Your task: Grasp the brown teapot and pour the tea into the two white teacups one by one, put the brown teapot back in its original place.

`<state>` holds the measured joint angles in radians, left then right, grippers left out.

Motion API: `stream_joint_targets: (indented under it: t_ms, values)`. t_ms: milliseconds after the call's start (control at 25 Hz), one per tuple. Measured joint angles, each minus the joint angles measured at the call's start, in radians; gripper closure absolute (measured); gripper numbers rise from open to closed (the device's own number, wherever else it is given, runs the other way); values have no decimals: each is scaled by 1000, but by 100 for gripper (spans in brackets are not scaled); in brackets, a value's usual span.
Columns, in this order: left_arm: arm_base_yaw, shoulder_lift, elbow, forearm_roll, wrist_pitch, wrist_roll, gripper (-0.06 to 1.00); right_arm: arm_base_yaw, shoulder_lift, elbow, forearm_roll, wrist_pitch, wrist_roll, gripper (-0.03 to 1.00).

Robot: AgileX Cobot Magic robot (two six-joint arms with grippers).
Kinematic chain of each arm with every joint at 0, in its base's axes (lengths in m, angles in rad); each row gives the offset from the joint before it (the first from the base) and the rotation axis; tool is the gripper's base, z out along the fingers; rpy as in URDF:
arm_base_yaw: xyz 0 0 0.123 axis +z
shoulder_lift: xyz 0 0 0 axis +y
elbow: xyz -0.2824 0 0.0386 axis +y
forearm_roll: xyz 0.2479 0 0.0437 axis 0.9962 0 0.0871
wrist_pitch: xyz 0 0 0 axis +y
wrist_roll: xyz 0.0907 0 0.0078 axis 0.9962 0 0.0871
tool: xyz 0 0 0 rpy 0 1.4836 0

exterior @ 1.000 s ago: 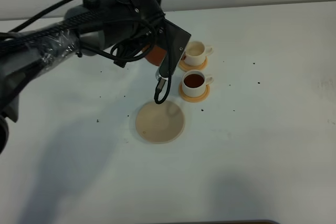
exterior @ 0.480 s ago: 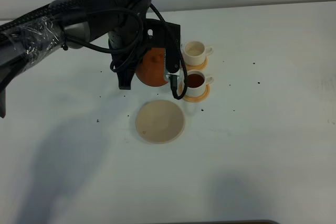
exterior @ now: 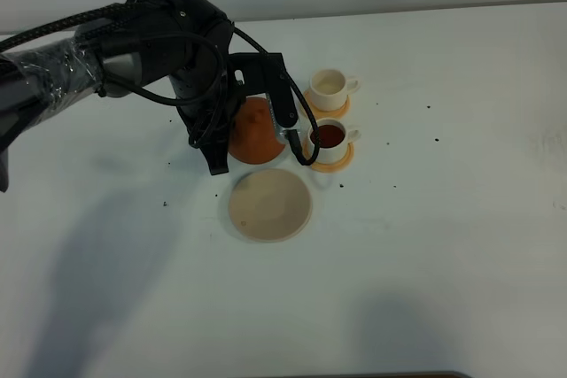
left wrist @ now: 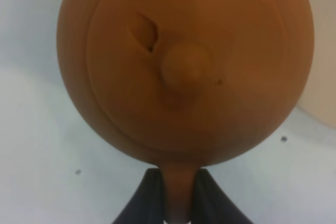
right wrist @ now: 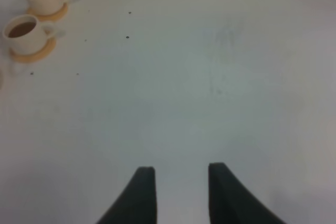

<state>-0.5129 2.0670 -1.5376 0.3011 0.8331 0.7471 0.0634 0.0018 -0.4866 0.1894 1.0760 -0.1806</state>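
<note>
Nearest on the counter [exterior: 443, 263] lies the pale saucer [exterior: 270, 205], bare and waiting for the pot. Just beyond it the left pincer [left wrist: 178, 205] is clenched on the loop handle of the brown teapot [exterior: 252, 135], which sits level, left of the near teacup [exterior: 328, 136]. That cup holds dark tea and stands on its orange coaster [exterior: 341, 163]. The far teacup [exterior: 329, 84] looks pale inside.

My judgement is that the far cup's pour is the step in hand. To do it well, carry the pot level past the near cup, bring the spout over the far cup's mouth, then tilt slowly from the wrist and keep the body clear of both small handles. If the pot is instead to be put back, centre it over the saucer, lower it flat, and let go only once the base rests.

The right pincer [right wrist: 181, 195] hangs released over bare counter, well apart from the cups.

The left arm [exterior: 133, 42] and its cable hide the spout and much of the pot's body. Whether the pot touches the counter or hangs above it cannot be told, nor whether the far cup holds any tea.
</note>
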Motion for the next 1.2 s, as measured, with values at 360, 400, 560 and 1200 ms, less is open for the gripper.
stream_joint_targets:
  t_ms: [360,400,560,1200]
  values:
    - [4,-18,-8,22,-48,10,83,0,0,0,0,0,0,73]
    - [9,-26,-18,30,-53,11,83,0,0,0,0,0,0,73]
    - [39,-37,-63,73,-63,27,83,0,0,0,0,0,0,73]
    - [79,62,-151,182,-216,247,83,0,0,0,0,0,0,73]
